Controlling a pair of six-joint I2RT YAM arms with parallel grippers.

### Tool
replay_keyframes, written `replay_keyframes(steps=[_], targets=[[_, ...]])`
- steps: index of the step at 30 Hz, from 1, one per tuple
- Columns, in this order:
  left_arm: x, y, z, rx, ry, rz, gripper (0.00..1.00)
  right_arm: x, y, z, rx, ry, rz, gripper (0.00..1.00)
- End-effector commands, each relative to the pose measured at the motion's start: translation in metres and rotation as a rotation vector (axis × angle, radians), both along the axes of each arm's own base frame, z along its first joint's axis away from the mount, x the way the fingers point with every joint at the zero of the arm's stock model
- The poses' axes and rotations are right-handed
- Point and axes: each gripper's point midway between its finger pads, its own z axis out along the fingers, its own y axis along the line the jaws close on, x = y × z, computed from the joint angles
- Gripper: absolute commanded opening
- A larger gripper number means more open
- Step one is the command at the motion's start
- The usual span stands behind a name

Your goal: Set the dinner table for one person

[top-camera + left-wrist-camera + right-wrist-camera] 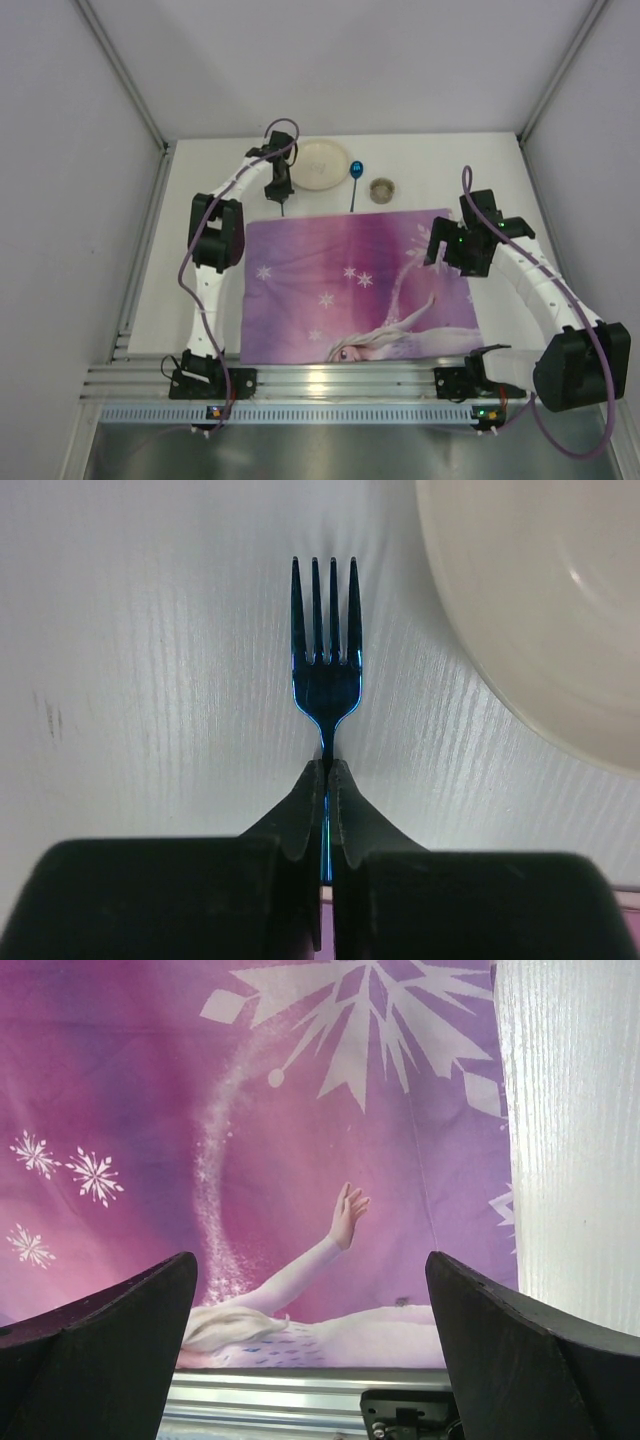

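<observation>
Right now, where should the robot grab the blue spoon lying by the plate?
Probably its thin handle, about midway, coming straight down from above and closing across it. The blue spoon lies flat on the dinner table, bowl at the far end, handle pointing toward the placemat, between the plate and the small cup.

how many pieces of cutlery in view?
2: shiny blue fork, handle clamped in the left end effector, beside the round cream plate; blue spoon lying right of it.
</observation>
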Motion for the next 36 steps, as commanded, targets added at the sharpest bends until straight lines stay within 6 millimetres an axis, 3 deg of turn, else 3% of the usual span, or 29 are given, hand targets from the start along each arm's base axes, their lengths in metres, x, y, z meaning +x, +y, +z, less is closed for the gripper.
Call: replay_keyframes(steps=[1, 4, 5, 7, 8, 11, 14, 15, 16, 17, 18, 19, 20, 22, 23, 24, 26, 31, 36], targets=[[-0.007, 0.023, -0.012, 0.052, 0.067, 0.018, 0.00, 0.006, 0.004, 0.016, 0.019, -0.049, 0.006, 0.97], [0.014, 0.028, 0.034, 0.032, -0.042, 0.035, 0.00, 0.013, 0.012, 0.021, 0.053, -0.082, 0.035, 0.97], [0.020, 0.028, 0.069, 0.012, -0.114, 0.038, 0.00, 0.016, 0.019, 0.025, 0.089, -0.096, 0.054, 0.97], [0.026, 0.026, 0.112, -0.016, -0.219, 0.045, 0.00, 0.024, 0.027, 0.034, 0.124, -0.136, 0.071, 0.97], [0.024, 0.027, 0.156, -0.038, -0.309, 0.048, 0.00, 0.030, 0.030, 0.042, 0.144, -0.157, 0.076, 0.97], [0.008, 0.032, 0.197, -0.060, -0.411, 0.055, 0.00, 0.045, 0.032, 0.059, 0.152, -0.202, 0.044, 0.97], [-0.033, 0.040, 0.242, -0.080, -0.476, 0.053, 0.00, 0.060, 0.026, 0.069, 0.113, -0.243, -0.002, 0.97], [-0.048, 0.040, 0.226, -0.077, -0.429, 0.045, 0.00, 0.063, 0.026, 0.072, 0.103, -0.262, 0.001, 0.98], [-0.061, 0.038, 0.224, -0.079, -0.415, 0.032, 0.00, 0.070, 0.027, 0.079, 0.102, -0.298, 0.002, 0.98], [-0.081, 0.036, 0.239, -0.080, -0.443, 0.019, 0.00, 0.074, 0.031, 0.086, 0.106, -0.322, 0.014, 0.98], [-0.100, 0.039, 0.215, -0.064, -0.384, 0.024, 0.00, 0.078, 0.033, 0.087, 0.105, -0.321, 0.019, 0.98], [-0.114, 0.039, 0.211, -0.060, -0.374, 0.028, 0.00, 0.080, 0.039, 0.089, 0.122, -0.320, 0.036, 0.98], [-0.142, 0.043, 0.204, -0.055, -0.360, 0.031, 0.00, 0.086, 0.045, 0.091, 0.137, -0.315, 0.048, 0.98], [-0.166, 0.047, 0.198, -0.075, -0.358, 0.062, 0.00, 0.089, 0.059, 0.094, 0.167, -0.314, 0.062, 0.98], [-0.180, 0.049, 0.209, -0.104, -0.395, 0.061, 0.00, 0.091, 0.064, 0.093, 0.170, -0.311, 0.064, 0.98], [-0.194, 0.049, 0.192, -0.109, -0.356, 0.051, 0.00, 0.092, 0.068, 0.093, 0.175, -0.310, 0.055, 0.98], [-0.214, 0.042, 0.192, -0.154, -0.354, 0.013, 0.00, 0.093, 0.083, 0.090, 0.177, -0.309, 0.077, 0.98], [-0.253, 0.014, 0.151, -0.228, -0.262, -0.088, 0.00, 0.084, 0.119, 0.075, 0.192, -0.251, 0.130, 0.98], [-0.290, -0.006, 0.111, -0.261, -0.145, -0.064, 0.00, 0.072, 0.128, 0.065, 0.196, -0.216, 0.136, 0.98]])
